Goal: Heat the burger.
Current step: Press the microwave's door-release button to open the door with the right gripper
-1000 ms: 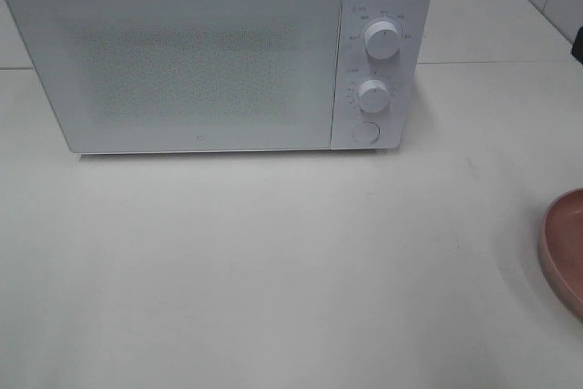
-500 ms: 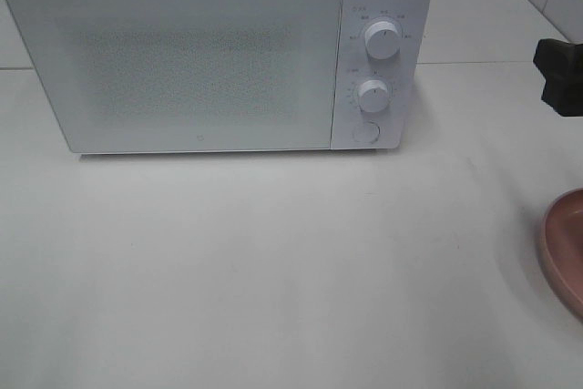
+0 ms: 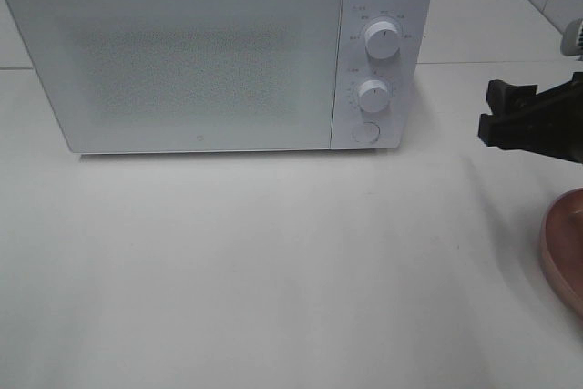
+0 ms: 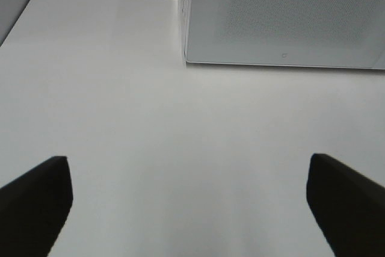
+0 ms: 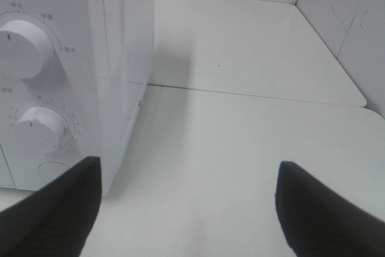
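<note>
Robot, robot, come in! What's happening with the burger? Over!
Left gripper open, empty. Right gripper open, empty, right of the microwave. Burger not in view. Door shut, in the way.

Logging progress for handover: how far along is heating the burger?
Done: nothing visible. The microwave is shut and no burger appears in any view; only an edge of the pink plate shows. In hand: the right gripper, open and empty, hangs right of the microwave's dials; the left gripper is open over the table. Left: likely opening it, loading the burger, setting the dials.
</note>
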Available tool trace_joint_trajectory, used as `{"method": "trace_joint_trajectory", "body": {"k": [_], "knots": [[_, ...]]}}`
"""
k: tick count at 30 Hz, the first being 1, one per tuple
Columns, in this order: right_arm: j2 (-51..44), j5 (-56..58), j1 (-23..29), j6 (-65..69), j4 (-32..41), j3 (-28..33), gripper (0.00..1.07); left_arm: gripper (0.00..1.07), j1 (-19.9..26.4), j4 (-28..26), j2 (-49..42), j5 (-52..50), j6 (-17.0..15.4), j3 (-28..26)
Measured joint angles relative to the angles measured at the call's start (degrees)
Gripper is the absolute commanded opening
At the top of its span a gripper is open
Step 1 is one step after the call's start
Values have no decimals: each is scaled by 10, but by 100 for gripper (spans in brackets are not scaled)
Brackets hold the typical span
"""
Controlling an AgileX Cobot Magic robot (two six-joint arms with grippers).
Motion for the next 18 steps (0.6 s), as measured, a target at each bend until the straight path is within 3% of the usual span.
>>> {"method": "trace_joint_trajectory", "body": {"k": [1,3,6,18], "knots": [[0,0,0,0,0,0,76,98,0,0,0,0,0,0],[31,-46,61,-29,64,-1,76,98,0,0,0,0,0,0],[52,-76,104,-33,90,-1,76,98,0,0,0,0,0,0],[131,-148,252,-33,215,-2,76,98,0,0,0,0,0,0]]}}
